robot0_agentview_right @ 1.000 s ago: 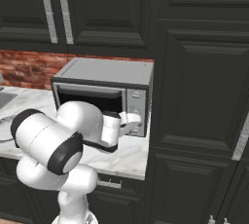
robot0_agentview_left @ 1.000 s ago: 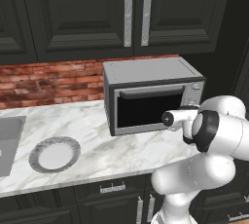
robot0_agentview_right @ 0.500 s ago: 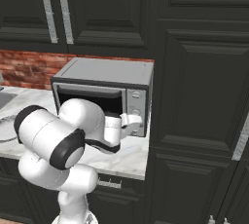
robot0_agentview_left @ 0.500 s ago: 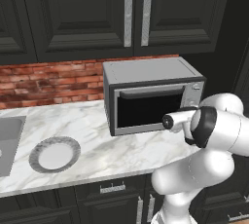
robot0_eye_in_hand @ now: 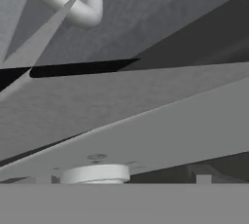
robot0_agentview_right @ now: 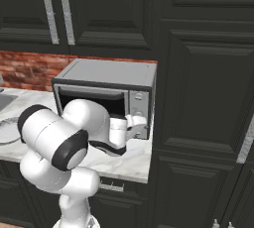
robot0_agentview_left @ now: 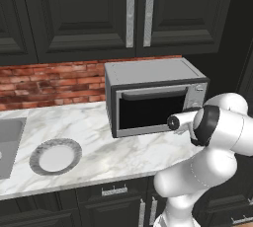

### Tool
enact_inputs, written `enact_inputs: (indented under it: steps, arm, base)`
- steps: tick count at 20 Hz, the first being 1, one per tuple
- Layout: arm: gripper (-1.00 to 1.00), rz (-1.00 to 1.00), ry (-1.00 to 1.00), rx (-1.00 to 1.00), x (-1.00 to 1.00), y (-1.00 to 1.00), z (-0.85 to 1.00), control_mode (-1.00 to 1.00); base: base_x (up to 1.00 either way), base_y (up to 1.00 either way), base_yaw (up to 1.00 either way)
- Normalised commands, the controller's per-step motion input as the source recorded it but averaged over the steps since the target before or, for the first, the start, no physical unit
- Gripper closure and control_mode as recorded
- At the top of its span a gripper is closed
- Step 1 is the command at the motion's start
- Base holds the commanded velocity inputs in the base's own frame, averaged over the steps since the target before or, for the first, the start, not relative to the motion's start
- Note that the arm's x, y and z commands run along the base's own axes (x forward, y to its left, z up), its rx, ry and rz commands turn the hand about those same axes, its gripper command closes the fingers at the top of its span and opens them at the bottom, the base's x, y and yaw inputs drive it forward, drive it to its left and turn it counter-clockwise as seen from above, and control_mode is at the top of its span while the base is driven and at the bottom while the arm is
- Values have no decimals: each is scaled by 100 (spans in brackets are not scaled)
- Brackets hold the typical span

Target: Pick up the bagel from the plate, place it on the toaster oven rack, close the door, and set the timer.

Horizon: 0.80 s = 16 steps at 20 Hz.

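The toaster oven (robot0_agentview_left: pixel 154 100) stands on the counter with its door (robot0_agentview_left: pixel 150 111) shut, dark glass up and bar handle (robot0_agentview_left: pixel 153 93) along the top. The rack and the bagel are hidden behind the glass. The plate (robot0_agentview_left: pixel 55 156) lies bare at the left of the counter. My gripper (robot0_agentview_right: pixel 138 125) is right at the oven's knob panel (robot0_agentview_right: pixel 140 108), at its lower part. In the hand view my gripper (robot0_eye_in_hand: pixel 123 178) is open, its tips wide apart on either side of a pale round knob (robot0_eye_in_hand: pixel 95 173), with the handle's end (robot0_eye_in_hand: pixel 73 4) above.
A sink (robot0_agentview_left: pixel 7 144) is sunk into the counter at the far left. Brick backsplash (robot0_agentview_left: pixel 49 83) runs behind, dark wall cabinets hang above, and a tall dark cabinet (robot0_agentview_right: pixel 208 98) stands immediately right of the oven. Marble counter (robot0_agentview_left: pixel 99 147) stretches between plate and oven.
The arm's elbow has shifted slightly while the hand stays at the knob panel. The door remains shut and the plate has not moved.
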Motion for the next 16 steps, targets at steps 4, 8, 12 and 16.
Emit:
enact_inputs:
  steps: [4, 8, 12, 16]
  arm:
    - [100, 0, 0, 1, 15, 0, 3, -100]
    - [100, 0, 0, 0, 19, 0, 1, -100]
    - [100, 0, 0, 8, 19, -14, 22, -100]
    - [100, -1, 0, 20, 21, -19, 39, -100]
  base:
    - [0, 0, 0]
    - [0, 0, 0]
    - [0, 0, 0]
    - [0, 0, 0]
